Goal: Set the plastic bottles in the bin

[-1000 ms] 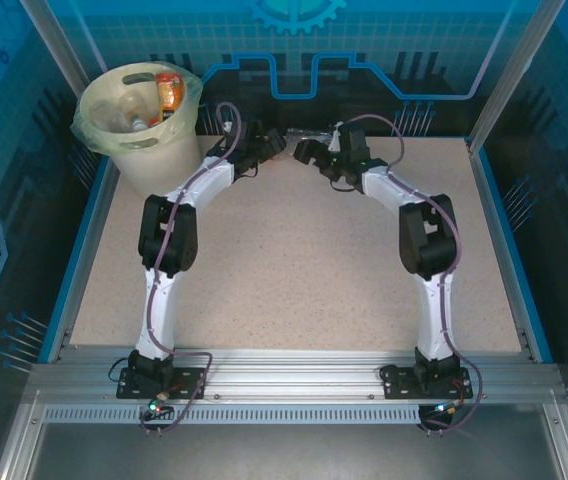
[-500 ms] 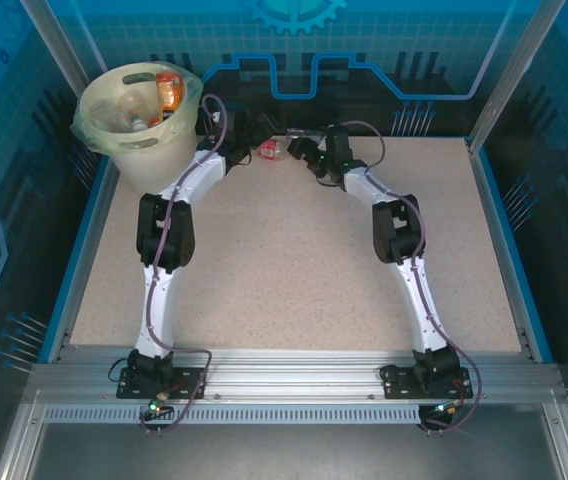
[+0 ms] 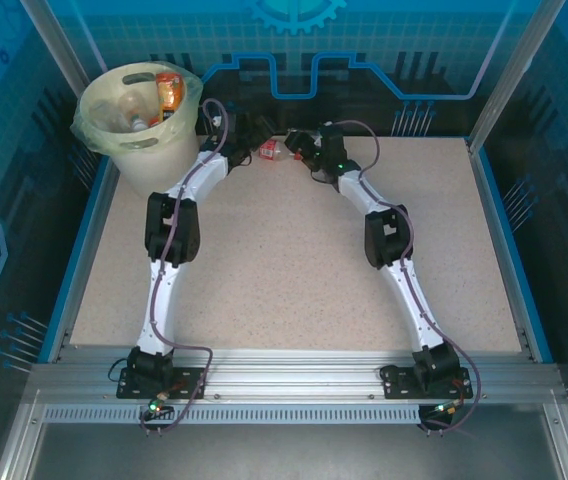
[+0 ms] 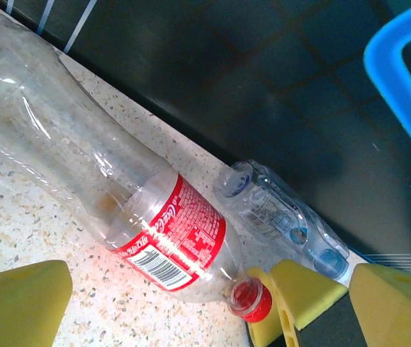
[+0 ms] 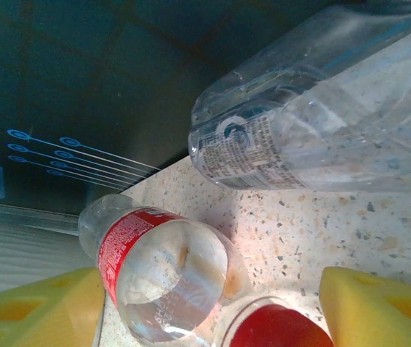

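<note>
A clear plastic bottle with a red label point(image 3: 269, 150) lies on the table by the back wall, between my two grippers. Its body point(image 4: 119, 195) runs up to the left and its red cap point(image 4: 252, 300) points at the right gripper's yellow finger point(image 4: 299, 293). My left gripper point(image 4: 205, 322) is open wide over the bottle's label end point(image 3: 247, 140). My right gripper point(image 5: 213, 322) is open, its jaws on either side of the red cap point(image 5: 278, 329) with gaps showing. A second clear bottle point(image 4: 285, 217) point(image 5: 314, 130) lies against the wall. The bin point(image 3: 114, 130) stands at the back left.
Inside the bin lie an orange-labelled bottle point(image 3: 169, 90) and other clear ones. The dark back wall point(image 4: 263, 87) rises right behind both bottles. The blue table rim point(image 3: 84, 250) runs along the left side.
The right arm has stretched further back and left, bringing its narrowing jaws around the red cap. The left gripper shifted left toward the bin, uncovering the red-labelled bottle.
</note>
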Available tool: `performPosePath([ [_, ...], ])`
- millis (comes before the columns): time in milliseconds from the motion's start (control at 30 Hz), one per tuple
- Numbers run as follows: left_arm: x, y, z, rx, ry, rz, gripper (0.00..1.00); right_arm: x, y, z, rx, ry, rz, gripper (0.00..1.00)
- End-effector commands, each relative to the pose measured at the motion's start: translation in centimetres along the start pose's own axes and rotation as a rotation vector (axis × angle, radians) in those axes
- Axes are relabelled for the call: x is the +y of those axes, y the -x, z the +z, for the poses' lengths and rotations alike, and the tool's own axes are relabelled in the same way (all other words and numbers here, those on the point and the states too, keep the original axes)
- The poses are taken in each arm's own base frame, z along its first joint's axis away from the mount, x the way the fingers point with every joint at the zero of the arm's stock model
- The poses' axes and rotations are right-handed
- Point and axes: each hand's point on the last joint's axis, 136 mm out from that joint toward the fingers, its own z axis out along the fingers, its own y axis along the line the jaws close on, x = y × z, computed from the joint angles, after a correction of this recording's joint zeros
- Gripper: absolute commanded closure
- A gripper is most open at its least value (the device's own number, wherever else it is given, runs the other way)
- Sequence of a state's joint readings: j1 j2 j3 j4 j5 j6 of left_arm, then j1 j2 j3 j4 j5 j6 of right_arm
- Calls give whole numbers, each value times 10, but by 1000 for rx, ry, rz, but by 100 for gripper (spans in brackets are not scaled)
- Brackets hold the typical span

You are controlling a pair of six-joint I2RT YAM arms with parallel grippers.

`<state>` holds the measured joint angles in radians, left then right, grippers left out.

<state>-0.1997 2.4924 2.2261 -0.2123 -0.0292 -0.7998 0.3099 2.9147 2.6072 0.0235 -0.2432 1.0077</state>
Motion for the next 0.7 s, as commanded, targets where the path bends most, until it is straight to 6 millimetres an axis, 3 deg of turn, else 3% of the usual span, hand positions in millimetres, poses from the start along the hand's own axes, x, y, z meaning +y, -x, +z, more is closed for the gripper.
performPosePath([
  [0, 3, 5, 2, -2, 14, -22, 1, -11, -33, 14, 56, -4, 31, 25],
  [233, 1, 9, -6, 3, 36, -2, 1, -2, -44, 12, 70, 0, -10, 44],
  [433, 34, 3, -19, 25, 186, -12, 1, 16, -55, -8, 94, 33, -61, 57],
  [667, 72, -9, -31, 35, 323, 30, 1, 47, -85, -28, 183, 91, -170, 63],
])
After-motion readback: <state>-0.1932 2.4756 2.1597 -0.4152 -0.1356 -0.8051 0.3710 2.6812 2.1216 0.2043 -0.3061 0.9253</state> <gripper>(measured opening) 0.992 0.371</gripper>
